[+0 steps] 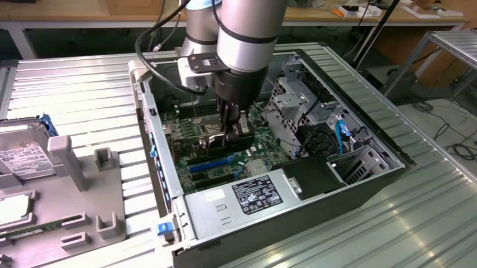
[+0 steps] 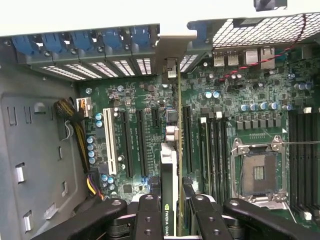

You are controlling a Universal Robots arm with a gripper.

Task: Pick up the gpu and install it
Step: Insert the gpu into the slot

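Wrist view looks down into an open computer case (image 2: 35,150); gripper (image 2: 172,212) poised over the motherboard (image 2: 235,90), fingers (image 2: 150,215) partly open and letting go of the gpu (image 2: 171,165); card edge-on, upright, its silver bracket (image 2: 170,55) reaching the rear slot openings beside the blue retention clips (image 2: 85,42); lower edge lined up along the row of black expansion slots (image 2: 187,140), near the white slot (image 2: 107,140); whether the connector has seated in a slot, cannot tell.

Exterior view shows the arm (image 1: 238,44) reaching down into the case (image 1: 372,184), gripper (image 1: 227,131) low over the board, well inside the walls, near the power supply (image 1: 246,195); hard drive (image 1: 26,153) lying on the grey fixture (image 1: 97,190) on the ribbed metal surface (image 1: 89,89), at the exterior view's left.

Judged from this: pickup done, card carried into the case and aligned; pressing home and release not yet shown as done.
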